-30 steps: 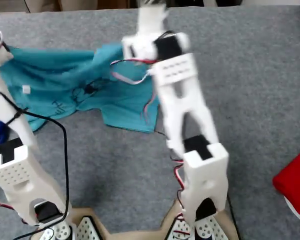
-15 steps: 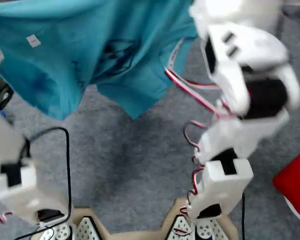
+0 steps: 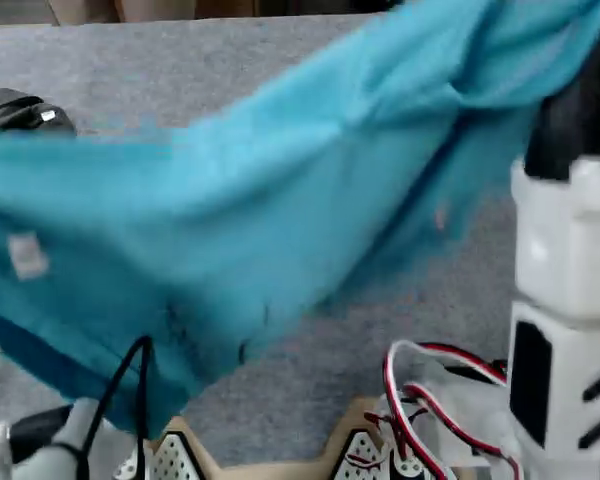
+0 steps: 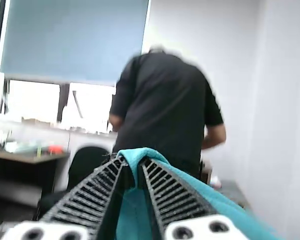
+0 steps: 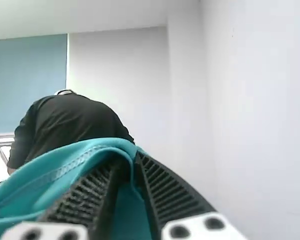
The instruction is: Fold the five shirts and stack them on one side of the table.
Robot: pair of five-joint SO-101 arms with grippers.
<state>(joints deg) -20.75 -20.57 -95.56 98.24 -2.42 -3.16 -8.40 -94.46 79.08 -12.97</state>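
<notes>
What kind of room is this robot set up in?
Probably an office or lab: a blue roller blind over a window, a desk with a dark office chair, and a grey felt table under the teal shirt.

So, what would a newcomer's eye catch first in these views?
The teal shirt stretched in the air across the high view, hiding much of the grey table. In both wrist views the jaws are shut on a bunched edge of it, left and right alike.
</notes>
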